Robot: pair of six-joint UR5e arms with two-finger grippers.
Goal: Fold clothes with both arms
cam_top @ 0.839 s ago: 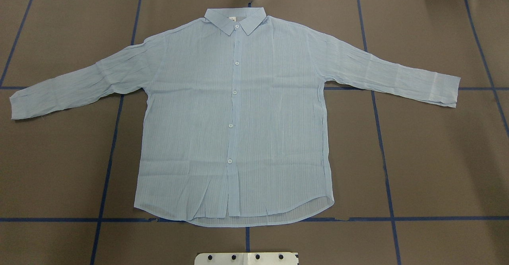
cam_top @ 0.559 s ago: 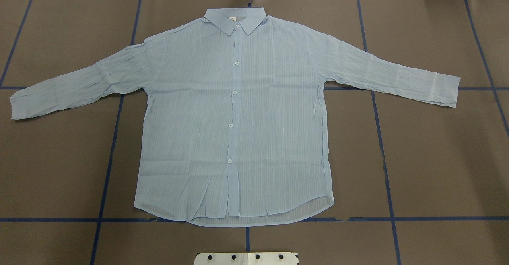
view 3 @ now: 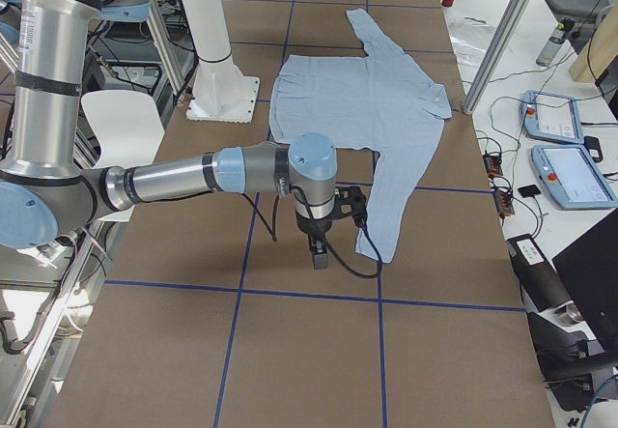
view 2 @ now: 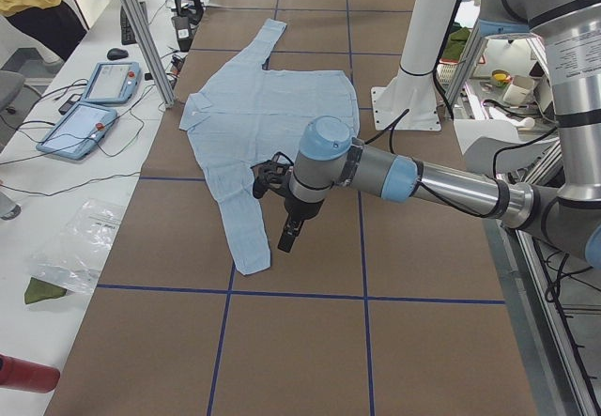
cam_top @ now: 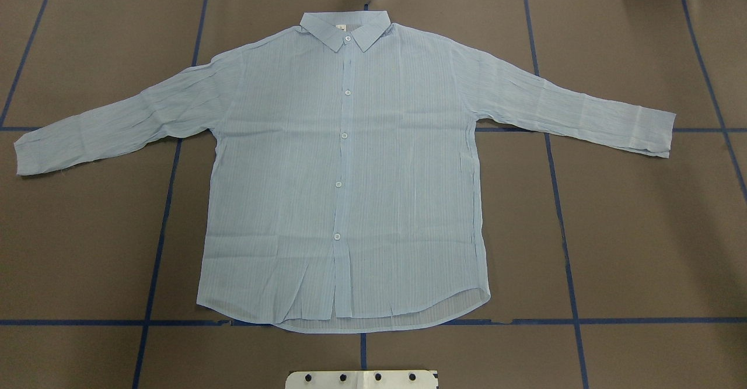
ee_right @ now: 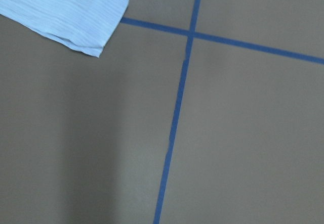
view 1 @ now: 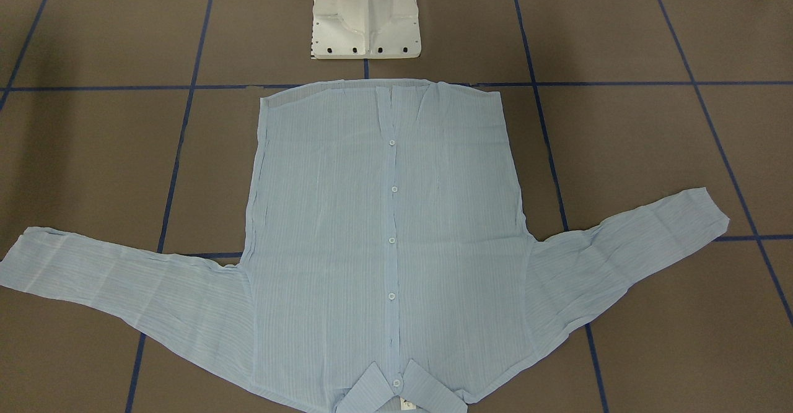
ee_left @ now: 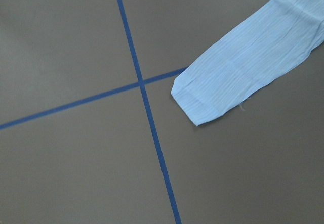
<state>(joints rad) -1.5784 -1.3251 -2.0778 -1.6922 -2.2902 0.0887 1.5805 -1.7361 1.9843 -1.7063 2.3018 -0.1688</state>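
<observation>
You see the left hand (view 2: 287, 236) only from the side, mid-frame, pointing down over the desk (cam_top: 642, 231) just beside a sleeve cuff (ee_left: 202, 102); you cannot tell how far it is open or whether it holds anything. The same goes for the right hand (view 3: 318, 252). In the overhead view the shirt (cam_top: 344, 191) lies flat mid-frame, buttoned, its 2 sleeves spread, collar at the top.
</observation>
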